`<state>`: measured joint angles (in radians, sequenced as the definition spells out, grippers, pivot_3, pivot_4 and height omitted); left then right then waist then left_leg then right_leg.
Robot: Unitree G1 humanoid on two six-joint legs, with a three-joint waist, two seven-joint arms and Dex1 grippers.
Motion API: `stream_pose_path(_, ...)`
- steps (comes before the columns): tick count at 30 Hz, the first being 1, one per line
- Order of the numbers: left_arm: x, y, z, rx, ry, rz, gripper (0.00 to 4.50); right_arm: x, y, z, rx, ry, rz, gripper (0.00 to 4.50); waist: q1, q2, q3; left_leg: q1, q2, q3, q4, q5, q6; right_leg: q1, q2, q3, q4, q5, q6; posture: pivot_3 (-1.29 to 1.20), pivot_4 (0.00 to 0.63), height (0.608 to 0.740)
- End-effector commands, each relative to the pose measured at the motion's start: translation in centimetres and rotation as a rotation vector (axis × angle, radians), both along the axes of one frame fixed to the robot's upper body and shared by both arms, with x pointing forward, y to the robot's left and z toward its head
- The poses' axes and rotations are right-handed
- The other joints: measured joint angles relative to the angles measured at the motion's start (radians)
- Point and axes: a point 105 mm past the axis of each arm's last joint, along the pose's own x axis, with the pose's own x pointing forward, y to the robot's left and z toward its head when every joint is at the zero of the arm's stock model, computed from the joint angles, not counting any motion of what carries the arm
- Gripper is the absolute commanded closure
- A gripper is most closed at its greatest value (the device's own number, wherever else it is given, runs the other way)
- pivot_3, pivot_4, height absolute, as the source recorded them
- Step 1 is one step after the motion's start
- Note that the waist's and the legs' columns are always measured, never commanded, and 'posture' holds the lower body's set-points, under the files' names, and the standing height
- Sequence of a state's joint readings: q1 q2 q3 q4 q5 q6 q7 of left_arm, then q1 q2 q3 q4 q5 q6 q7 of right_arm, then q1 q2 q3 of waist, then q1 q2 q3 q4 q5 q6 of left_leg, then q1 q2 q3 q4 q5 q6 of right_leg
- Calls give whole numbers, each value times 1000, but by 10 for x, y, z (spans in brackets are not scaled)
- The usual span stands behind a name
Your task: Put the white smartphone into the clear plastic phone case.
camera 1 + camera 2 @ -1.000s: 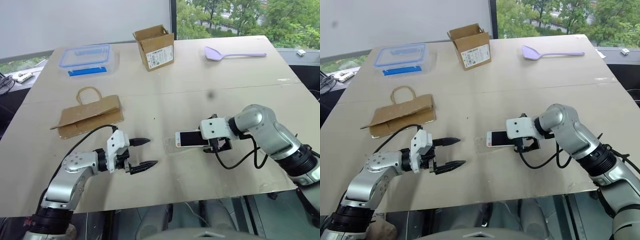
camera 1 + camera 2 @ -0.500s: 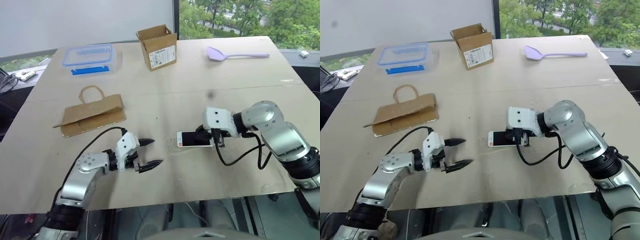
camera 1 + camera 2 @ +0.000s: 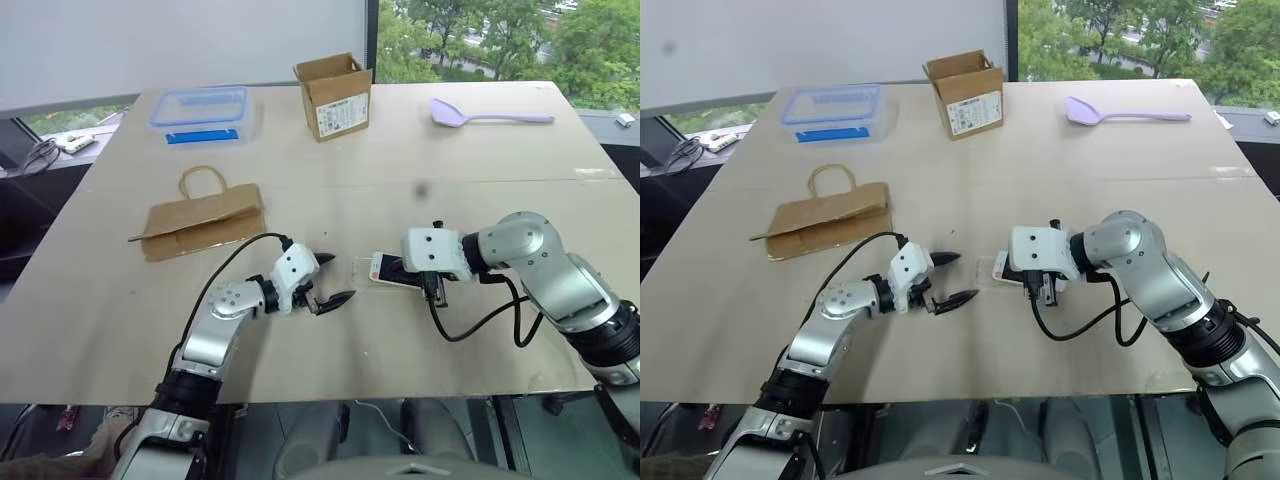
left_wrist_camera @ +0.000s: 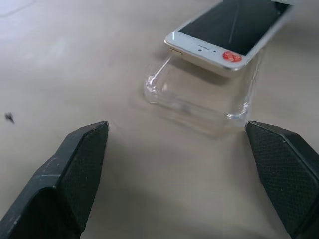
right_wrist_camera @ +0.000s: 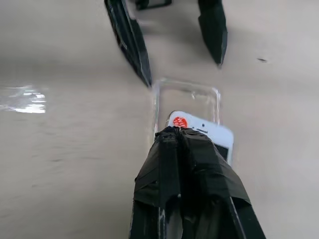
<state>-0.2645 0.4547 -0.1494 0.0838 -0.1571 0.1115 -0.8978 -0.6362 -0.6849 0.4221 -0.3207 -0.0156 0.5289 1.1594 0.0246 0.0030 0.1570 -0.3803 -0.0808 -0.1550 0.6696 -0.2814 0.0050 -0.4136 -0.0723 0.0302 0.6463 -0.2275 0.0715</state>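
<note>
The white smartphone (image 4: 224, 35) has a black screen and a red dot on its near end. My right gripper (image 5: 174, 133) is shut empty above it, and it lies tilted, with its near end on the clear plastic phone case (image 4: 199, 104). The case (image 3: 361, 272) lies flat on the table, between the two grippers. My left gripper (image 3: 332, 280) is open and sits close to the case's near end. Its fingertips (image 5: 130, 45) stand either side of that end without touching it. The taped right fingers (image 5: 187, 169) hide the rest of the phone.
A brown paper bag (image 3: 205, 218) lies at the left of the table. A clear food box with a blue lid (image 3: 203, 107), an open cardboard box (image 3: 335, 95) and a purple spatula (image 3: 485, 115) stand along the far side. The table's front edge (image 3: 400, 385) is near.
My left gripper has moved right, up to the case, still open. The right gripper has shut empty above the phone and stayed about where it was.
</note>
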Motion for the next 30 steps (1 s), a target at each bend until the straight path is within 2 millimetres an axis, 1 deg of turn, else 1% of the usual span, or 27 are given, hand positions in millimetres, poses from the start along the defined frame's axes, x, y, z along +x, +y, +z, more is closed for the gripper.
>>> stream_pose_path(1, 6, 4, 6, 6, -19, 23, 0, 14, -1, 16, 27, -93, -33, 4421, -11, 0, 0, 0, 0, 0, 0, 0, 0, 0, 0, 0, 0, 0, 0, 0, 150, 740)
stream_pose_path(2, 6, 4, 7, 5, -20, 23, 0, 15, 0, 17, 29, -96, -34, 4421, -12, 0, 0, -1, 0, 0, 0, 0, 0, -1, 0, 0, 0, 0, 0, 0, 150, 740)
stream_pose_path(5, 8, 1, 16, -3, -37, 16, 0, 30, -2, 21, 42, -137, -92, 4421, -19, 0, 0, -2, 0, 0, -2, 0, 0, -2, 0, 1, -1, 0, 0, 0, 150, 740)
stream_pose_path(7, 7, 0, 18, -2, -36, 10, 0, 37, -4, 22, 39, -154, -116, 4421, -20, 0, 0, -2, 0, 0, -2, 0, 0, -3, 0, 1, -2, 0, 0, 0, 150, 740)
stream_pose_path(11, 3, -1, 16, 12, -16, -12, 0, 54, -7, 7, -4, -157, -150, 4421, -27, -1, 1, -2, 0, 0, -2, 0, 0, -3, 0, 1, -2, 0, 0, 0, 150, 740)
stream_pose_path(13, 2, -1, 15, 14, -14, -13, 0, 58, -5, -1, -21, -146, -146, 4421, -32, -1, 1, -2, 0, 0, -2, 0, 0, -3, 0, 1, -2, 0, 0, 0, 150, 740)
stream_pose_path(16, 2, -3, 16, 13, -11, -14, 0, 56, 2, -13, -40, -117, -95, 4421, -38, -1, 1, -2, 0, 1, -2, 0, 0, -3, 0, 1, -2, 0, 0, 0, 150, 740)
stream_pose_path(21, 0, -3, 16, 15, -6, -7, 0, 41, 22, -21, -7, -95, 33, 4421, -42, -1, 1, -2, 1, 2, -3, 0, 0, -4, 1, 3, -1, 0, 0, 0, 150, 740)
stream_pose_path(23, -1, -2, 16, 16, -3, -3, 0, 38, 25, -22, 3, -98, 57, 4421, -41, -1, 1, -2, 1, 2, -3, 0, 0, -4, 1, 3, -1, 0, 0, 0, 150, 740)
stream_pose_path(27, -2, -1, 15, 15, 1, 4, 0, 49, 23, -11, 36, -186, 25, 4421, -41, -1, 1, -2, 1, 2, -3, 0, 0, -5, 1, 3, -1, 0, 0, 0, 150, 740)
stream_pose_path(29, -2, -1, 15, 15, 2, 6, 0, 51, 19, 3, 75, -214, 3, 4421, -40, -1, 1, -2, 1, 2, -3, 0, 0, -5, 1, 3, -1, 0, 0, 0, 150, 740)
stream_pose_path(30, -2, -1, 15, 15, 3, 6, 0, 47, 15, 14, 107, -200, -6, 4421, -40, 0, 1, -2, 1, 2, -2, 0, 0, -5, 1, 3, -1, 0, 0, 0, 150, 740)
